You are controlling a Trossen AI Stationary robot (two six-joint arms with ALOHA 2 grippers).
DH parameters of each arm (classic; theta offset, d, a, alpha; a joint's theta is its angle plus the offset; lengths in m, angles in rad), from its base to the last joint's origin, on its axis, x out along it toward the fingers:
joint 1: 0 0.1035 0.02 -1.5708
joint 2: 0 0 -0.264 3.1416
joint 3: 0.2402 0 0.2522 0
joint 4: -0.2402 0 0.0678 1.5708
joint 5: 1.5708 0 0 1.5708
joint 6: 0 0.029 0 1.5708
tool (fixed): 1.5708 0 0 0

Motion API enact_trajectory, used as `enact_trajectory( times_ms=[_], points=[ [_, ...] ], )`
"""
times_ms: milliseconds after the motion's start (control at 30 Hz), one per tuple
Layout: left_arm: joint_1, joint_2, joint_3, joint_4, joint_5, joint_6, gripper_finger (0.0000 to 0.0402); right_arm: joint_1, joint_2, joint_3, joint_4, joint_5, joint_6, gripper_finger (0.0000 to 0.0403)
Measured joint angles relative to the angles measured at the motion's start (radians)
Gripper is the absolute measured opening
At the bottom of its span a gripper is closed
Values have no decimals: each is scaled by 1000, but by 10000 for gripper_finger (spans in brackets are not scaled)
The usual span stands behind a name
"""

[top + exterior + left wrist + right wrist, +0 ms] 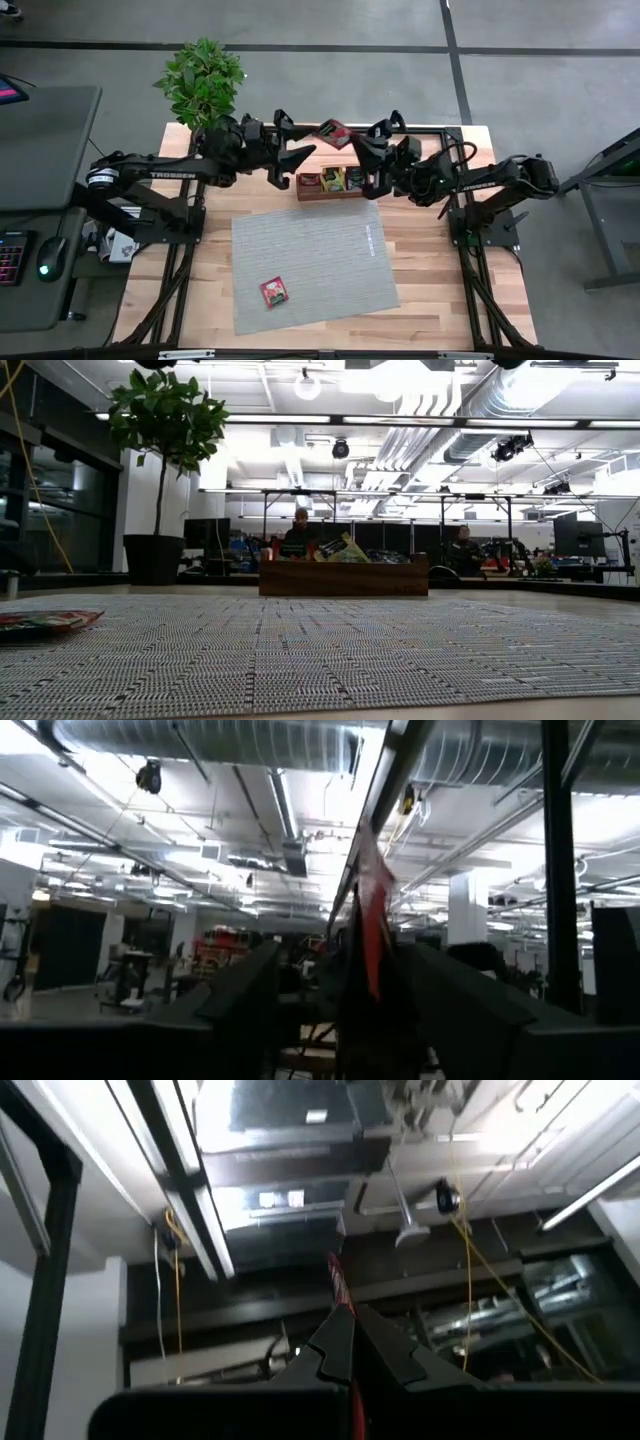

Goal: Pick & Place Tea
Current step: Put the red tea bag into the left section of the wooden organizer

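A red tea sachet [333,133] is held in the air above the far side of the brown wooden tray [336,194]. My right gripper [354,139] is shut on it. My left gripper [301,137] is open just to the sachet's left. In the left wrist view the sachet [372,925] shows edge-on between the spread fingers, and I cannot tell whether they touch it. Several sachets [334,180] stand in the tray. Another red sachet [273,291] lies flat on the grey mat [320,250], near its front left corner. My right gripper pinches the red sachet between its two fingers [335,1348], at the sachet's right-hand edge. The fingers come from the table's right side, slanting upward. The sachet's free part [338,1280] sticks out past the fingertips. It is clear of the tray and the table.
A potted plant [203,80] stands at the table's far left corner. A black frame [440,130] runs along the far edge behind the tray. In the low view the tray [343,578] stands beyond the mat [330,650], and people sit in the room behind it.
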Motion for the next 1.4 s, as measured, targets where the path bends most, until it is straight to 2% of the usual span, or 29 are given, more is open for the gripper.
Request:
enact_trajectory(
  times_ms=[167, 733, 800, 900, 1100, 1133, 1400],
  points=[
    [0, -7, 37, -77, -4, 8, 252, 0, 10, 0, -6, 0, 7, 0],
    [0, -4, 39, -88, -6, -3, 248, 0, 18, 0, -89, 13, 42, 0],
    [0, -4, 39, -88, -6, -3, 230, 0, 18, 0, -95, 13, 46, 0],
    [0, -4, 40, -89, -6, -3, 181, 0, 18, 0, -97, 16, 45, 0],
    [0, -4, 39, -103, -19, 0, 32, 0, 18, 0, -96, 32, 44, 0],
    [0, -4, 39, -107, -21, 0, 17, 0, 18, 0, -96, 32, 44, 0],
    [0, -4, 39, -116, -40, 5, 3, 0, 18, 0, -98, 32, 36, 0]
  ],
)
